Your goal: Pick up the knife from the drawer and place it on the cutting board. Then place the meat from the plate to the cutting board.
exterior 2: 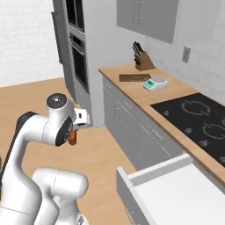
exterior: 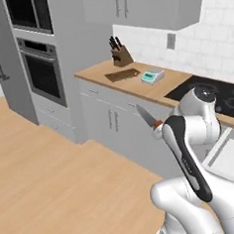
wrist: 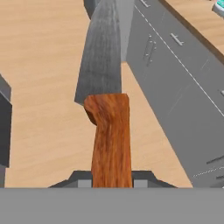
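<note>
My gripper (wrist: 111, 181) is shut on the knife's orange-brown handle (wrist: 110, 140). The grey blade (wrist: 101, 52) points away from the hand, over the wooden floor in front of the cabinets. From the left base the knife (exterior: 148, 117) is held up in front of the counter's edge, blade slanting up and left. From the right base the gripper (exterior 2: 81, 118) shows with the handle's end (exterior 2: 73, 137) below it. The brown cutting board (exterior: 122, 75) (exterior 2: 134, 78) lies on the far counter near the knife block. The drawer (exterior 2: 176, 193) (exterior: 231, 152) stands pulled out, white inside. The meat and plate are out of view.
A wooden knife block (exterior: 120, 54) (exterior 2: 143, 60) stands behind the board and a teal-topped scale (exterior: 152, 76) (exterior 2: 155, 83) sits beside it. A black cooktop (exterior: 222, 98) (exterior 2: 197, 121) is set into the counter. A wall oven (exterior: 41, 70) stands at the left. Open wooden floor (exterior: 54, 183) spreads in front.
</note>
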Tool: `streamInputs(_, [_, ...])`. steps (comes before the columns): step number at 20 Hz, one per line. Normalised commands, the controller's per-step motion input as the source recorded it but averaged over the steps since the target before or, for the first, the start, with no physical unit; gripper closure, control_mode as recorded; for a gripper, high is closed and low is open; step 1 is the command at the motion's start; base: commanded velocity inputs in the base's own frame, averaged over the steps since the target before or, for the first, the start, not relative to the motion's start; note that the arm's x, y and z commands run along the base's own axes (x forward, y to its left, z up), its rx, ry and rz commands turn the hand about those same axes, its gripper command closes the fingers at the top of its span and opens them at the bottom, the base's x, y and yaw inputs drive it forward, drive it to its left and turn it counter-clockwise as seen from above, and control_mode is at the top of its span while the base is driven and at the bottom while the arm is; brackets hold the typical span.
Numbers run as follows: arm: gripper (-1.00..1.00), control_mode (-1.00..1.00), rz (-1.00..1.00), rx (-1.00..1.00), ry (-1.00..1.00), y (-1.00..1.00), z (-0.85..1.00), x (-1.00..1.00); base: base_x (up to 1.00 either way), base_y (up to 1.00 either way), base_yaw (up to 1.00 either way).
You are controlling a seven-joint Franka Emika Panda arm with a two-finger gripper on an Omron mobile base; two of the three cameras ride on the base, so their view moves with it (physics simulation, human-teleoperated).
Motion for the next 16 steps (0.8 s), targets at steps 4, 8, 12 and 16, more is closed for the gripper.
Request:
streamInputs(4, [1.0,1.0,0.0,0.0,0.0,0.0,0.0,0.0,1.0,0.38,-0.17])
streamInputs(8, [1.0,1.0,0.0,0.0,0.0,0.0,0.0,0.0,1.0,0.25,-0.38])
streamInputs(12, [1.0,1.0,0.0,0.0,0.0,0.0,0.0,0.0,1.0,0.11,-0.51])
streamInputs(16, [1.0,1.0,0.0,0.0,0.0,0.0,0.0,0.0,1.0,0.26,-0.57])
